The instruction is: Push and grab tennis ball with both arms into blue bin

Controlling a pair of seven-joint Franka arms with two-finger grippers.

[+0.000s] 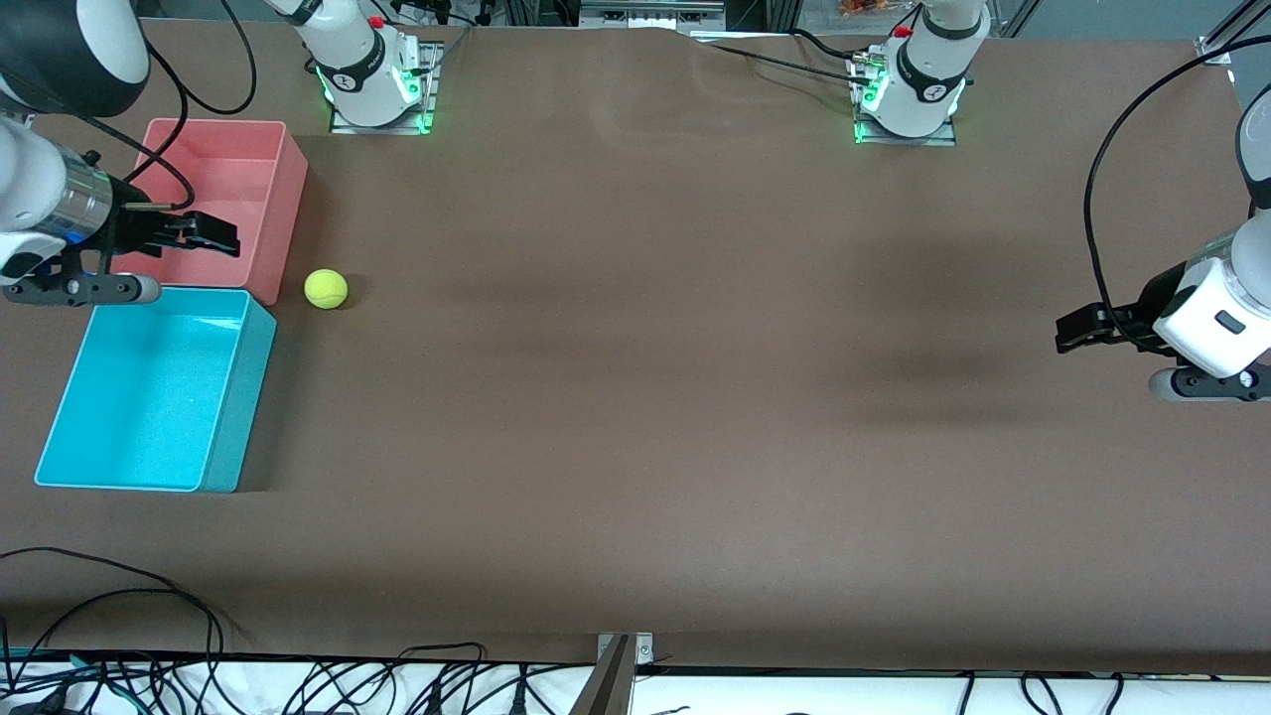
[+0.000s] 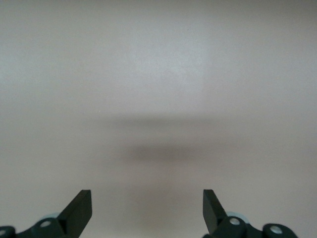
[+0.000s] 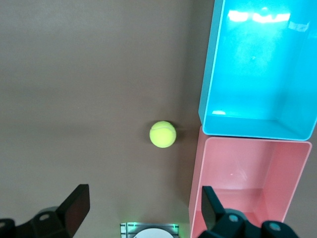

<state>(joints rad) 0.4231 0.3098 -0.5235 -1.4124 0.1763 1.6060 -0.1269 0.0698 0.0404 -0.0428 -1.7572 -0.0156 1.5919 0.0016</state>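
On the brown table (image 1: 635,397), just beside the pink bin's (image 1: 278,199) corner, sits the tennis ball (image 1: 326,289), not yet in the blue bin (image 1: 223,457), which is slightly nearer the camera. Right gripper (image 1: 213,235) hovers over the pink bin, fingers spread, empty. Left gripper (image 1: 1077,333) waits at its own table end, also spread. Best approach: descend straight over the ball, straddle it; fuzzy sphere rolls easily. Thin-walled rectangular bin, smooth floor.
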